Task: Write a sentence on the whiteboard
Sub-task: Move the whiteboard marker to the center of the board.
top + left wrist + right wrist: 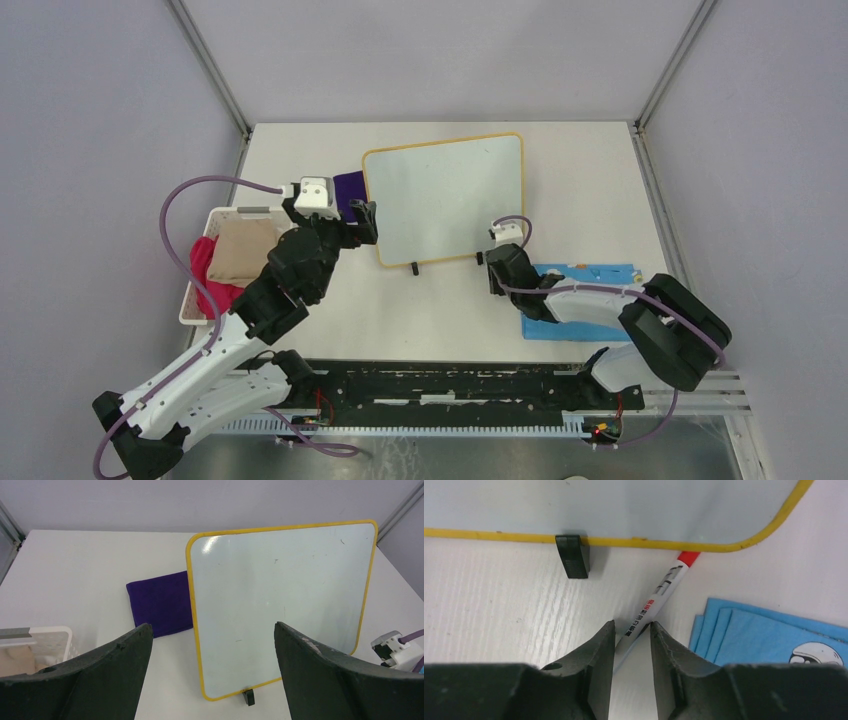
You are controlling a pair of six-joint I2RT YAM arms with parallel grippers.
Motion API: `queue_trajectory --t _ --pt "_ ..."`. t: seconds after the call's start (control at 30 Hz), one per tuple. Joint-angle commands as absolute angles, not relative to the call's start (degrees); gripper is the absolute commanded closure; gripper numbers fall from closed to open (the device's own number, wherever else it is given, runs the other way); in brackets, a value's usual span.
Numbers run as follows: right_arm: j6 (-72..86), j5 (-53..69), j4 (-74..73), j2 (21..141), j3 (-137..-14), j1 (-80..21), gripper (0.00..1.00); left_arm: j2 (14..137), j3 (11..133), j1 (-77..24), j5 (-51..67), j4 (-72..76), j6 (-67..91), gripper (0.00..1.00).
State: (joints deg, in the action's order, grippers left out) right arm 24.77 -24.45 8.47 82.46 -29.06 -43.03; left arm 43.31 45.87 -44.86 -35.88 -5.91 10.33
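Just ahead of the right pincer (630, 635) lies the whiteboard (624, 510).

Walls (90, 120): plain pale lilac-grey, 3 sides.
Bench (600, 180): white top.
Posts (210, 65): metal, at far corners.

Yellow-framed whiteboard (445, 198) — blank, mid-table
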Motion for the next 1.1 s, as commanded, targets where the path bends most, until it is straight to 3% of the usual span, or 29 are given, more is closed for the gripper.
queue_trajectory --t 0.0,0.13,0.23,0.43,0.6,0.77,1.07 --pt "21.2 -23.4 4.4 78.2 -26.0 -43.7 0.66 42.7 47.0 -45.2 -35.9 -4.5 9.1 0.04" --pt "17.5 -20.0 1.2 75.7 -26.5 -44.7 0.7 42.9 47.1 -45.2 -35.5 -4.7 9.1 0.05" --pt "15.1 -18.9 -2.3 73.7 -27.8 -44.6 0.68 43.1 47.1 -45.2 -35.2 -4.8 9.3 0.05" --pt "16.3 -19.5 -6.7 68.7 -31.6 -43.2 0.4 43.3 48.0 -45.2 -35.4 -5.2 11.6 0.05" --pt "22.3 -21.7 -10.9 70.6 -37.6 -42.6 0.35 45.5 53.4 -45.2 -37.9 -6.5 15.5 0.01" --pt "24.4 -10.8 -8.1 72.1 -37.3 -37.4 0.24 50.4 61.4 -45.1 -42.6 -10.1 20.2 0.0" --pt "19.1 -15.0 -3.1 68.0 -32.1 -36.8 0.14 54.1 55.4 -45.1 -33.6 -1.9 11.9 0.0"
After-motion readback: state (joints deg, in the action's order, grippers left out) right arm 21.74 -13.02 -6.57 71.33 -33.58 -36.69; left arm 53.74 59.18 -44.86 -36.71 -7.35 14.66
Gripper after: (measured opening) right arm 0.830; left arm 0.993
